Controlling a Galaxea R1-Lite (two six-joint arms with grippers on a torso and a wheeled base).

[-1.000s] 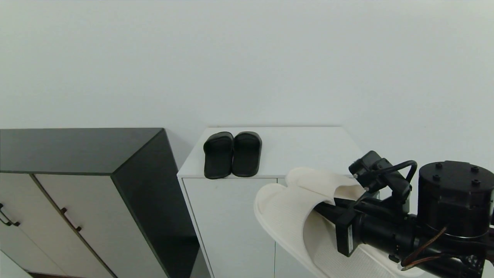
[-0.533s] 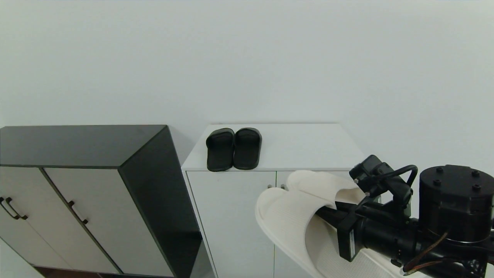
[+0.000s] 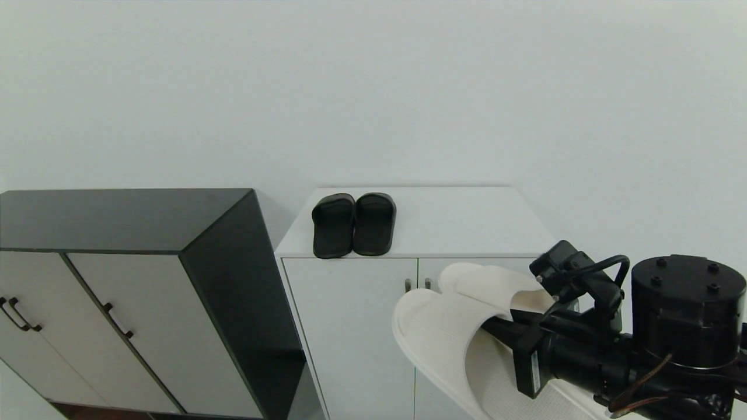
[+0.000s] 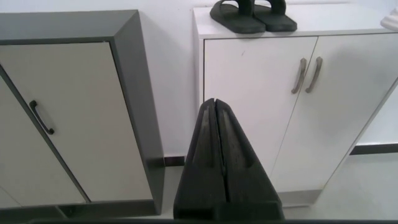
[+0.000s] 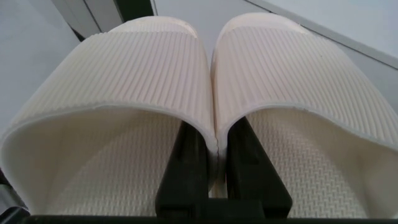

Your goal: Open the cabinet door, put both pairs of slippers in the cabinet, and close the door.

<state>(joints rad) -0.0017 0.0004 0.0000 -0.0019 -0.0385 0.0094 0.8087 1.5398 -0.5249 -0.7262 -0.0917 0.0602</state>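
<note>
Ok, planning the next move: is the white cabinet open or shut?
Shut. Both white cabinet doors sit flush, handles side by side, no gap showing the inside.

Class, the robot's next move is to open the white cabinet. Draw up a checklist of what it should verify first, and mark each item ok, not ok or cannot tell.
1. White slippers secure in the right claw: ok, it pinches their two inner walls together.
2. Left claw free to pull a door: ok, shut with nothing in it.
3. Cabinet doors open: not ok, both are closed.
4. Handles unblocked: ok, nothing is in front of them.
5. Black slippers stowed: not ok, they lie on the cabinet top.
6. Room inside the cabinet: cannot tell, the doors hide it.
</note>
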